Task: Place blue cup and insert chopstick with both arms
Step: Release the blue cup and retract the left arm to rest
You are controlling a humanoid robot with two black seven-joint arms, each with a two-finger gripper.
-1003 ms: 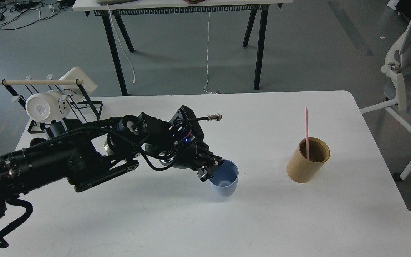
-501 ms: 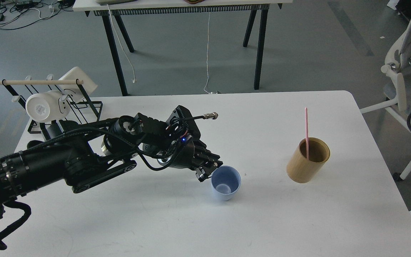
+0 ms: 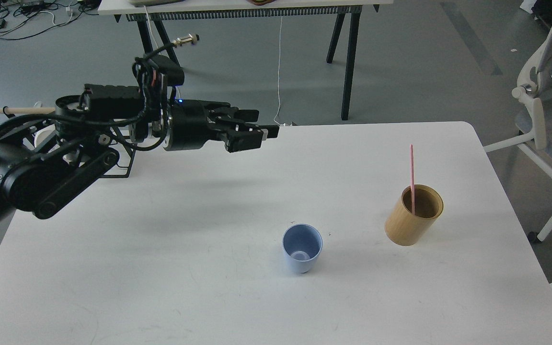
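**Blue cup stands free on the table, left claw raised and empty**

From my station, the rack [image 3: 41, 139] sits at the far left edge of the white table [image 3: 170, 268], mostly hidden behind my left arm [image 3: 51, 167]; only the end of its pale wooden dowel [image 3: 19, 110] shows clearly. The arm reaches in from the left and lies roughly level above the back left part of the table. At its far end the left gripper [image 3: 261, 134] points right, its fingers parted with a narrow gap and nothing between them.

The blue cup [image 3: 302, 248] stands upright on the table, well apart from that claw, lower in the view and a little to its right. Its mouth faces up and I see only its bare bottom inside. Nothing touches it, and open tabletop lies between it and the claw.

Near the cup, to its right, stands the tan wooden holder [image 3: 414, 215], also upright. The pink chopstick [image 3: 411, 177] stands in it, leaning against the back of its inner wall, with more than half its length rising above the rim.

Beyond the table's right edge is a white chair [image 3: 539, 115]. My right gripper is partly in view in front of it.
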